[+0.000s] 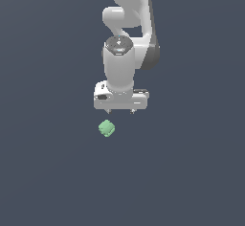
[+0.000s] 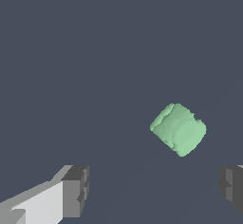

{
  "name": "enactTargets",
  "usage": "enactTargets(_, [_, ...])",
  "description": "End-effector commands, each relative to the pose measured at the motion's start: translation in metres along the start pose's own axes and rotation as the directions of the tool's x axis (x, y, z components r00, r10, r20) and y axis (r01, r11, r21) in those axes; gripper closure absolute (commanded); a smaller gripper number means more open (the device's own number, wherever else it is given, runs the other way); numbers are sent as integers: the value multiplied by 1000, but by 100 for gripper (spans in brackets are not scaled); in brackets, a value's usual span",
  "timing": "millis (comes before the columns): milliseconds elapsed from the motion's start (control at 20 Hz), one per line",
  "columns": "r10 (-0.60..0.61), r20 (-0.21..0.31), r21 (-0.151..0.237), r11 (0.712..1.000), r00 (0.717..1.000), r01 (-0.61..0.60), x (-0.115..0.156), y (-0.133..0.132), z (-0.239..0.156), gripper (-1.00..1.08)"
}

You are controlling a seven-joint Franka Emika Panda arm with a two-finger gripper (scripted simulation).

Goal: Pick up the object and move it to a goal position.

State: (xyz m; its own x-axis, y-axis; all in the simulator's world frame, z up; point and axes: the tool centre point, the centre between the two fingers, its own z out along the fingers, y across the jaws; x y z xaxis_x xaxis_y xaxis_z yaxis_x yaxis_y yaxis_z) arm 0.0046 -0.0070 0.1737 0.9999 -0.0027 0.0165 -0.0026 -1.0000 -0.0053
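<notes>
- The tabletop (image 1: 48, 172) fills both views as a flat, uniform slate-blue surface, matte and without seams or markings.
- The Panda arm (image 1: 125, 43) comes down from the top edge of the exterior view: smooth, glossy white rounded shells, a dark grey band along the side toward the exterior view's right, and a dark round cap on the upper joint.
- The hand (image 1: 120, 110) is a boxy white block at the end of the arm, pointing downward; in the exterior view only two short stubs show below it, too small to read their shape.
- The wrist view shows what the exterior view does not: two blocky fingers (image 2: 76, 192), grey and angular with ridged inner faces, one on a white mount, set far apart at opposite sides of the picture. The hand is wide and holds nothing.
- The object (image 1: 106, 128) is a small light-green lump with a matte look. It lies on the tabletop just below the hand in the exterior view, slightly toward that view's left, clear of the fingers.
- In the wrist view the object (image 2: 178, 129) appears as a stubby, barrel-like form with bumpy, finely stepped edges, nearer one finger than the other and not between their tips.
</notes>
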Motion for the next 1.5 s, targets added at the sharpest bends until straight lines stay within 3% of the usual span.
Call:
enactTargets(0, [0,0,0,1000,1000,0,0,0,0,-92])
enactTargets(800, [35,-7,22,999,999,-35,3,-10,-15,-92])
enactTargets(1200, [168,1,22,986,986,-168,5,5,4,-92])
enactTargets(1450, [303,8,18,953,953,-303,6,21,23,-92])
